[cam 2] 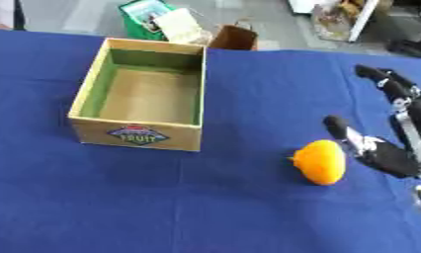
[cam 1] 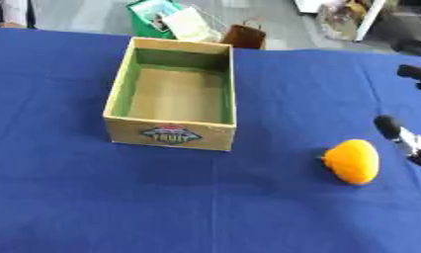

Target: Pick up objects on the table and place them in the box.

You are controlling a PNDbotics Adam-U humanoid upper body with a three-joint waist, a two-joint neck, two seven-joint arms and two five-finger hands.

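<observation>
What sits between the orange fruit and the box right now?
Nothing: only bare blue tablecloth separates the orange fruit from the box, clearest in the right eye view. The right hand is open on the fruit's far side.

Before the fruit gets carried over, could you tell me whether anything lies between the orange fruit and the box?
Nothing visible does. The orange fruit lies on bare blue cloth right of the box, with the right hand open beside it. The box's near wall must be cleared by lifting.
</observation>
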